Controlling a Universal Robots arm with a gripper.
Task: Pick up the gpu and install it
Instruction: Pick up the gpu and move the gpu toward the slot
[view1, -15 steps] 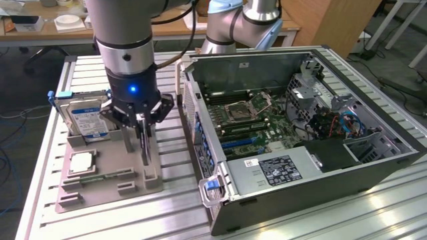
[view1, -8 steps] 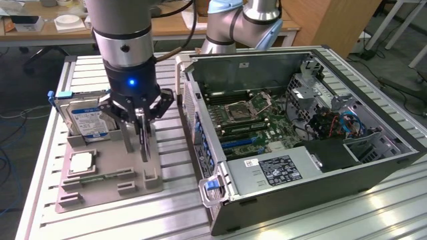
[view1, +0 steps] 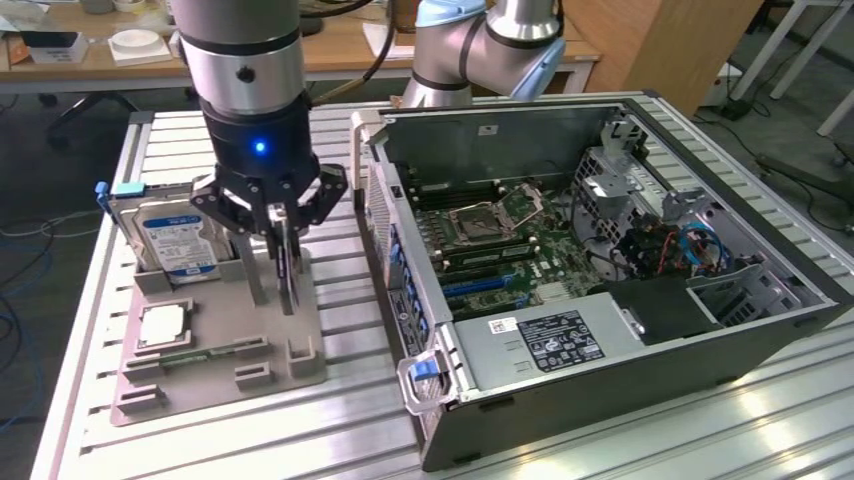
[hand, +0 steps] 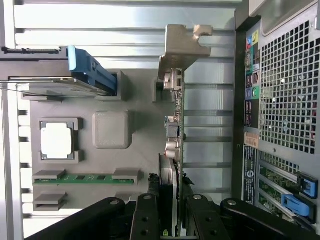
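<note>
The gpu (view1: 286, 278) hangs on edge from my gripper above the grey parts holder (view1: 220, 375), a thin dark card with its silver bracket end seen in the wrist view (hand: 175, 127). My gripper (view1: 283, 240) points straight down and holds its top edge. The two black fingers (hand: 150, 212) press on either side of the card, so the gripper (hand: 175, 202) is shut on it. The card's lower edge is already out of the holder (hand: 112, 130). The open computer case (view1: 601, 250) lies on the exterior view's right, motherboard (view1: 487, 250) facing up.
A silver hard drive (view1: 174, 240) with blue clip stands in the holder just beside the gripper. A processor chip (view1: 160, 325) and a green memory stick (view1: 200, 352) lie in the holder's near part. The case's rear panel (hand: 285, 100) rises close beside the holder.
</note>
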